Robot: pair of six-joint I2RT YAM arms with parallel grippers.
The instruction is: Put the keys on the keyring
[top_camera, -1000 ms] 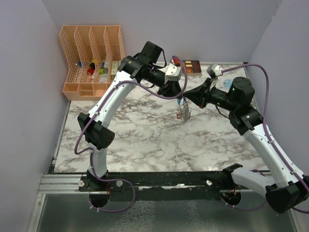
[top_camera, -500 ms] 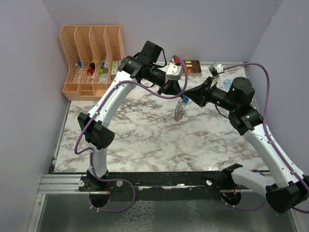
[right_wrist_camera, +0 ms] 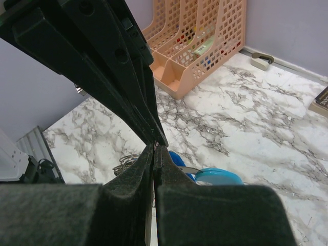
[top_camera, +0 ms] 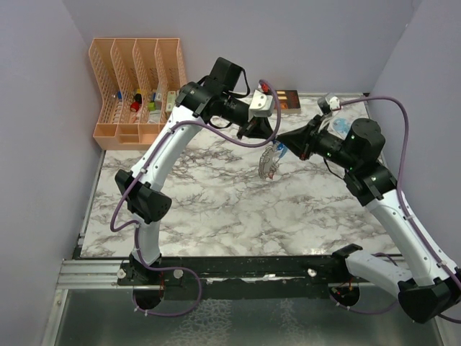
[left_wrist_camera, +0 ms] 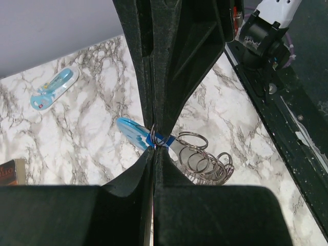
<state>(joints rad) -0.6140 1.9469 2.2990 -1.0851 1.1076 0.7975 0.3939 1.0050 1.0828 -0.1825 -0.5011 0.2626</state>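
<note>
- An orange desk organizer (top_camera: pixel 137 72) stood at the far left corner of the marble table (top_camera: pixel 216 205), right beside the left arm.
- The left gripper (left_wrist_camera: pixel 154 143) was raised over the table's middle, its fingers pressed flat together and pinching a thin wire loop of the keyring (left_wrist_camera: pixel 202 160).
- A blue tag (left_wrist_camera: pixel 134 132) stuck out beside that loop. The grey rings dangled below it, clear of the marble.
- The right gripper (right_wrist_camera: pixel 155 148) met the left one almost tip to tip. Its jaws were also squeezed tight, clamping the top of the same bunch.
- A pale-blue see-through object (top_camera: pixel 340 126) lay on the table behind the right arm.
</note>
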